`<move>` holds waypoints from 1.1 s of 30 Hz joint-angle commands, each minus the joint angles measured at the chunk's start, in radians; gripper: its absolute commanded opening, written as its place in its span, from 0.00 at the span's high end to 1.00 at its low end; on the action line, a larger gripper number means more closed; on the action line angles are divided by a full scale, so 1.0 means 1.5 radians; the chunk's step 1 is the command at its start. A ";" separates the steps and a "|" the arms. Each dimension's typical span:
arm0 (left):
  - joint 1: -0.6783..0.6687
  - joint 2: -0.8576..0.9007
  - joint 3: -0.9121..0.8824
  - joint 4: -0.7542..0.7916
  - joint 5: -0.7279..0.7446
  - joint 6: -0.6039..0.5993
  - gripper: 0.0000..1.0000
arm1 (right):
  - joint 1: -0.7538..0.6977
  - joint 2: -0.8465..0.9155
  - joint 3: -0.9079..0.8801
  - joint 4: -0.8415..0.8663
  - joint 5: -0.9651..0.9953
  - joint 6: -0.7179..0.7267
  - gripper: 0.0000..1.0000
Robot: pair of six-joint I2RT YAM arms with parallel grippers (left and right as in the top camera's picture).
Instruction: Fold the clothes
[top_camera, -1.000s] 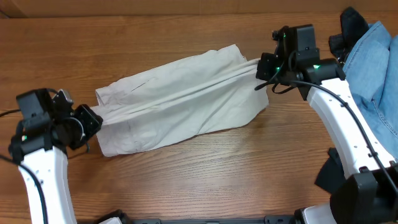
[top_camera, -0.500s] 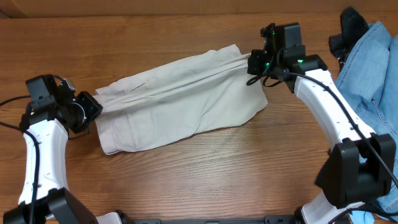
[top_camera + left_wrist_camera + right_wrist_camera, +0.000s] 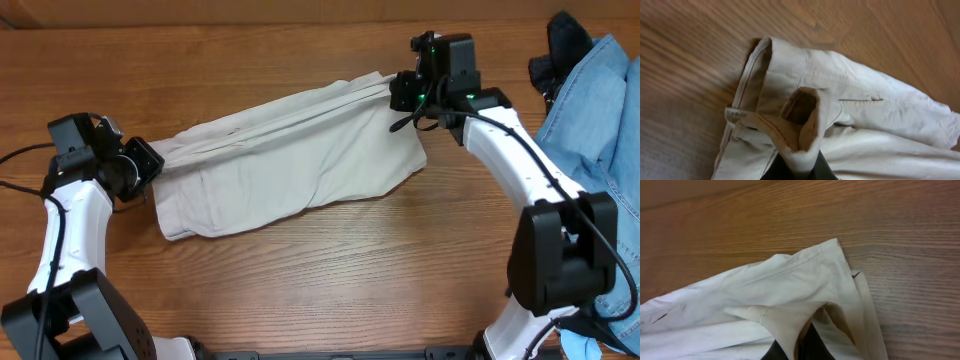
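As the trousers (image 3: 290, 165) lie stretched across the middle of the surface (image 3: 330, 290), their near edge sits farther from the robot than 1 s ago. Behind it the left claw (image 3: 150, 165) is clamped on the waistband end and the right claw (image 3: 395, 92) on the opp. end; both have shifted away & slightly inward, ridge betw. them taut. Prob. straightening ahead of a fold, none laid yet; denim garment (image 3: 600, 110) lies beyond, far right.
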 commanded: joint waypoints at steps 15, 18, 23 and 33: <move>0.026 0.076 0.007 0.136 -0.112 -0.027 0.45 | -0.019 0.078 0.027 0.044 0.076 -0.003 0.37; 0.026 0.064 0.019 0.116 -0.045 -0.002 0.46 | -0.020 0.077 0.027 -0.026 0.075 -0.003 0.36; 0.026 0.019 0.031 0.061 0.016 0.013 0.48 | -0.019 0.077 0.027 -0.089 0.023 -0.028 0.37; -0.025 -0.038 0.022 -0.088 0.040 0.114 0.49 | -0.019 0.073 0.025 -0.149 0.007 -0.018 0.37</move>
